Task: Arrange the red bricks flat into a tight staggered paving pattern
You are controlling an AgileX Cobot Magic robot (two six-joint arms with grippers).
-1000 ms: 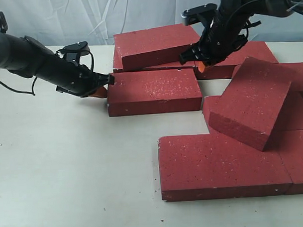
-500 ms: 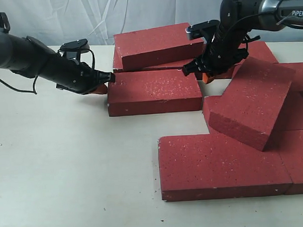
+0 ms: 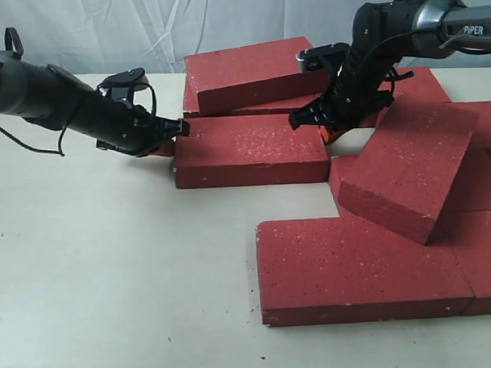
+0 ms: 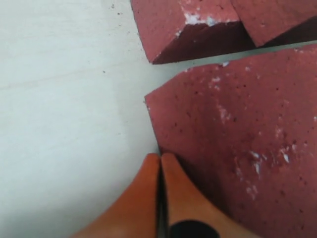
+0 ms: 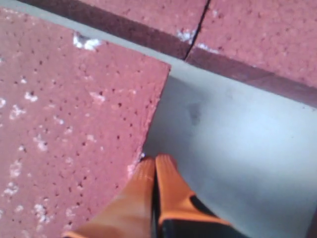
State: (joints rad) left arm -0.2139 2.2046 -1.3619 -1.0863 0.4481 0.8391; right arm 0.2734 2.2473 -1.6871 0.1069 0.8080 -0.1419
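**Still squaring the middle brick: both grippers shut, used as pushers**

Left gripper (image 3: pixel 177 131): orange fingers pressed together, nothing between them. The tips butt against the left short end of the middle brick (image 3: pixel 248 145). The left wrist view shows the same contact, with the tips (image 4: pixel 159 157) on the brick's edge (image 4: pixel 237 134).

Right gripper (image 3: pixel 328 133): also shut and empty. Its tips are low at the brick's right short end, near the far corner. In the right wrist view the fingertips (image 5: pixel 148 166) touch the brick (image 5: pixel 69 114), with bare table (image 5: pixel 228 144) beside them.

Middle brick: lies flat on the table (image 3: pixel 95 262). Its long axis runs left to right across the exterior view, roughly parallel to the front brick (image 3: pixel 353 265).

Rest of the red bricks:
- A slim gap separates the middle brick from the back brick (image 3: pixel 254 71), which sits raised at an angle.
- To the right, a tilted brick (image 3: pixel 410 166) leans on its neighbours, long axis on a diagonal.

Judgement: the step in hand is a slide-and-align of the middle brick, pinned end to end. The next move calls for balanced pushes so the brick slides without yawing and closes the gap to its neighbours. Lifting is unlikely with shut fingers. The two propped bricks are not yet laid flat, so the pattern is far from done.
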